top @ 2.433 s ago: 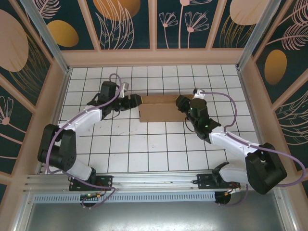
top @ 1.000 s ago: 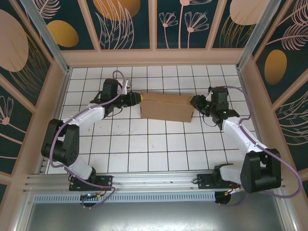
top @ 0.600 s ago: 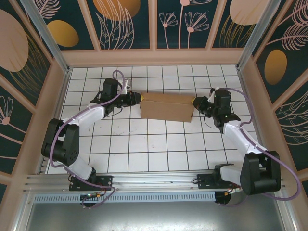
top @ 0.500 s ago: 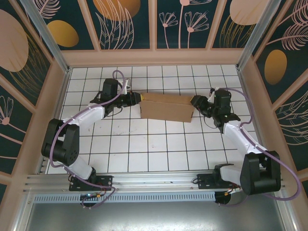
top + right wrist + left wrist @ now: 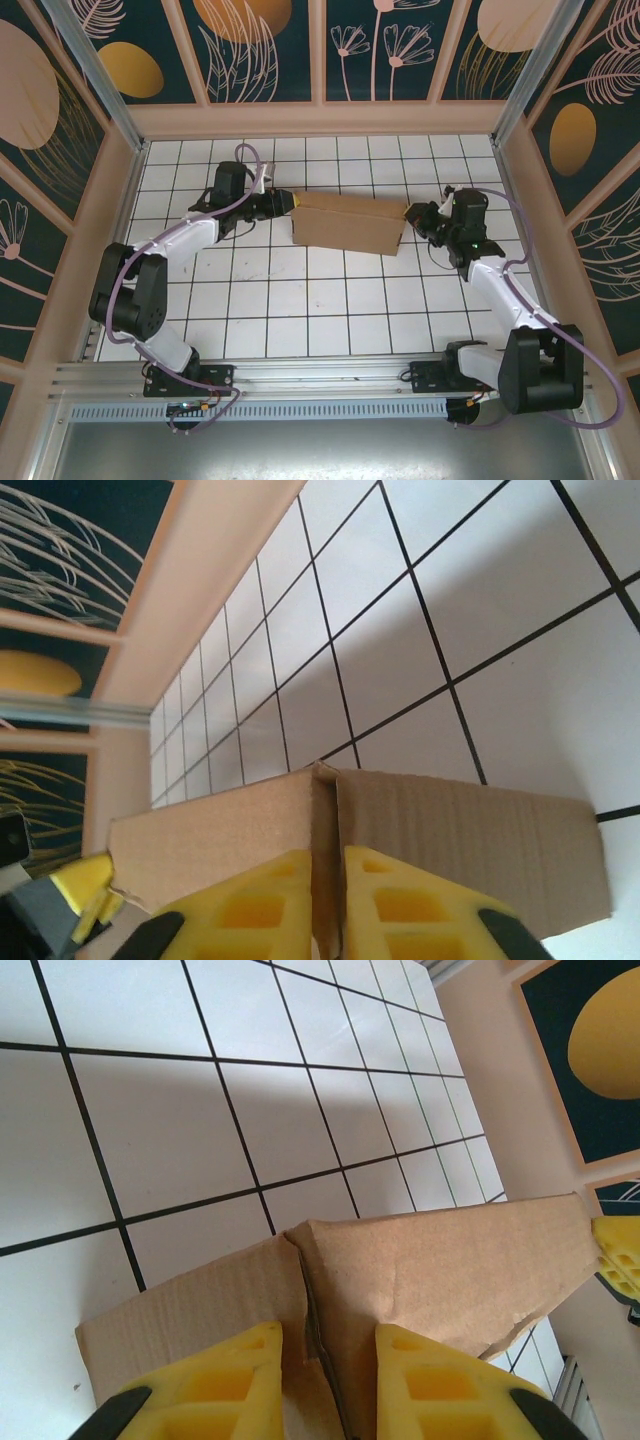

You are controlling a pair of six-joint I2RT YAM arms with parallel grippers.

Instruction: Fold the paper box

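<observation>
The paper box is brown corrugated cardboard, standing on the tiled floor between my two arms. My left gripper is shut on its left end; in the left wrist view a creased corner of the paper box sits between the yellow fingers of the left gripper. My right gripper is shut on the box's right end. The right wrist view has the right gripper pinching a thin cardboard edge where two panels of the paper box meet.
The white tiled floor has free room in front of the box. Pink walls enclose the cell at the back and both sides. The other arm's yellow fingertip shows past the box's far end.
The box was already standing up as a carton and has only turned slightly. Over the last second my right gripper shifted slightly right and shut on the box's right end. The left gripper kept its hold.
</observation>
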